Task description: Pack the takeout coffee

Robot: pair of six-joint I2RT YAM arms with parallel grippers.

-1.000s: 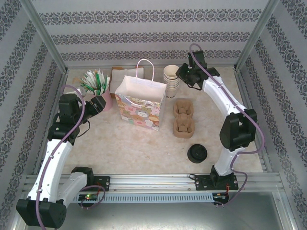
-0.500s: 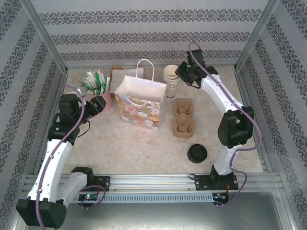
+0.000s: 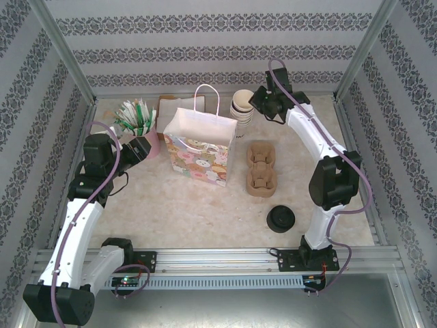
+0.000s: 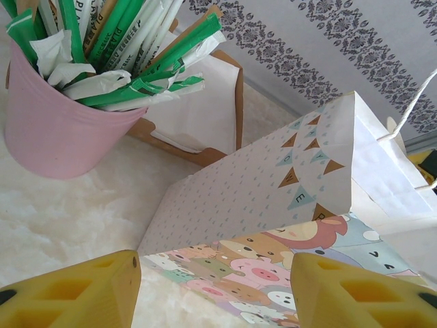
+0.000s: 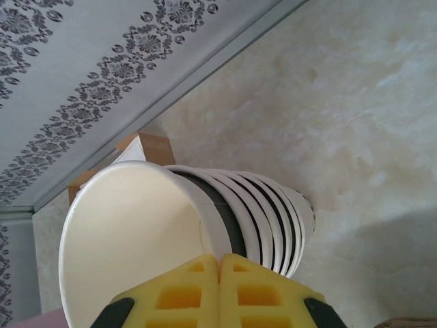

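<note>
Up at the far edge, right gripper (image 5: 220, 260) is pressed together at the top cup (image 5: 130, 232) rim — wall pinched or not, can't tell. Cup stack (image 3: 241, 111) sits just left of it, right arm nearest; black lids (image 3: 280, 219) by that arm's base. Left gripper (image 4: 215, 287) spread, facing bag (image 4: 273, 198).

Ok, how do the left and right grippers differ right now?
The left gripper has its jaws apart with nothing between them; the right gripper looks shut on the wall of the top cup of the cup stack. The left gripper faces the side of the paper bag, near the pink straw pot; the right gripper points at the cups. Both have yellow fingers.
</note>
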